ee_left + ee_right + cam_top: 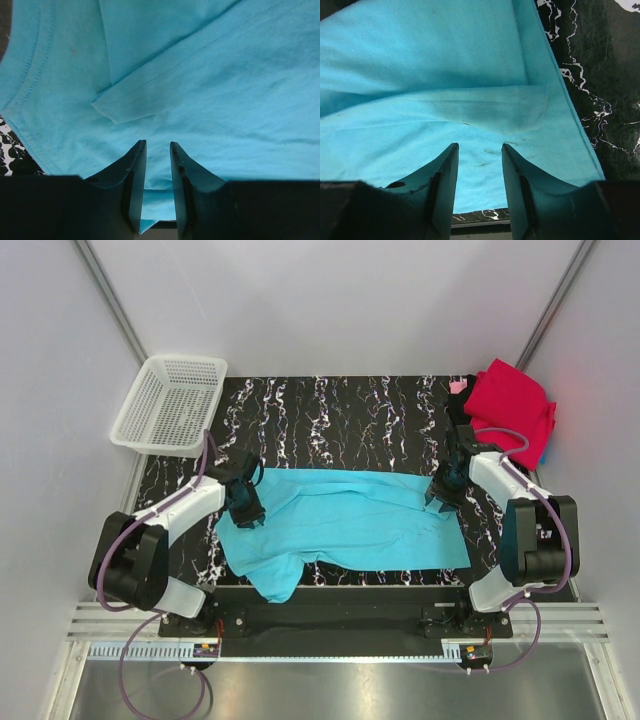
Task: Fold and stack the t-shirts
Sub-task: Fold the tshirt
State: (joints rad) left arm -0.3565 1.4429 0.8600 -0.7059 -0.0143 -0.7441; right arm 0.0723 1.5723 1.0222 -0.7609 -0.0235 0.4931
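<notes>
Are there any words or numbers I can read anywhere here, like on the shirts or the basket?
None. No words or numbers show on the plain turquoise-blue cloth t-shirt, the crimson red cloth t-shirt, the white plastic mesh basket, or the black white-veined tabletop.

- You have no text, label, brand name, number or sign to read in any of the three views.
- The turquoise t-shirt (350, 520) shows you only plain cloth and stitched hems in both wrist views.
</notes>
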